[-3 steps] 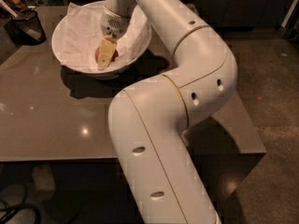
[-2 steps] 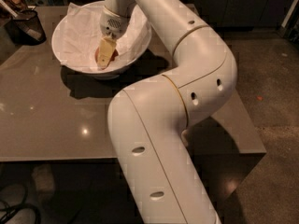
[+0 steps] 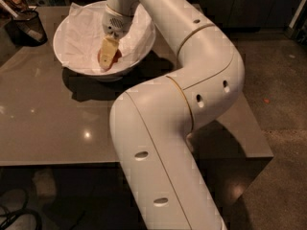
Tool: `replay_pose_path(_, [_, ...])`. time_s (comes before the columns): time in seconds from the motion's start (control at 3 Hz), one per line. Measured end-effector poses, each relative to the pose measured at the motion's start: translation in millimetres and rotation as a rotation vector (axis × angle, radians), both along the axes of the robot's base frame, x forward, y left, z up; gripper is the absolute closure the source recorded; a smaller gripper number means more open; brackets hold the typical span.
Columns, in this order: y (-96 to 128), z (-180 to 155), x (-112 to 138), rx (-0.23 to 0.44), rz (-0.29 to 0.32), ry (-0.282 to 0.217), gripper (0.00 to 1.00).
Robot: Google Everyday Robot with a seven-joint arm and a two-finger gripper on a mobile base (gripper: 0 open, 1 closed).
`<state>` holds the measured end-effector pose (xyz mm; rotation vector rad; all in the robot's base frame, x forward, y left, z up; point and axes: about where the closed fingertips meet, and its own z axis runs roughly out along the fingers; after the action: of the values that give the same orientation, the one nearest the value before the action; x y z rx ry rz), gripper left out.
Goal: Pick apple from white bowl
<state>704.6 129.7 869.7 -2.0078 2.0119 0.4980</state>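
Observation:
The white bowl (image 3: 140, 51), lined with crumpled white paper, stands at the far left part of the table. My gripper (image 3: 106, 60) reaches down into the bowl from above, at its middle. The red-orange apple (image 3: 117, 56) lies at the bottom of the bowl, right at the gripper's tip. Only small slivers of red show beside the gripper, which hides most of the apple. The arm comes over the bowl's right rim.
A small black mesh cup (image 3: 29, 27) stands at the table's far left corner, left of the bowl. The grey glossy table (image 3: 57, 119) spreads out in front of the bowl. My arm's big white links (image 3: 192, 109) cover the table's right side. Dark floor lies to the right.

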Motion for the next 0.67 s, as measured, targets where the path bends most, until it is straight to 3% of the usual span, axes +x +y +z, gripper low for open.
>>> replay_pose_path(0.67, [-4,45,-14,0.006,-0.073,-0.015,1.00])
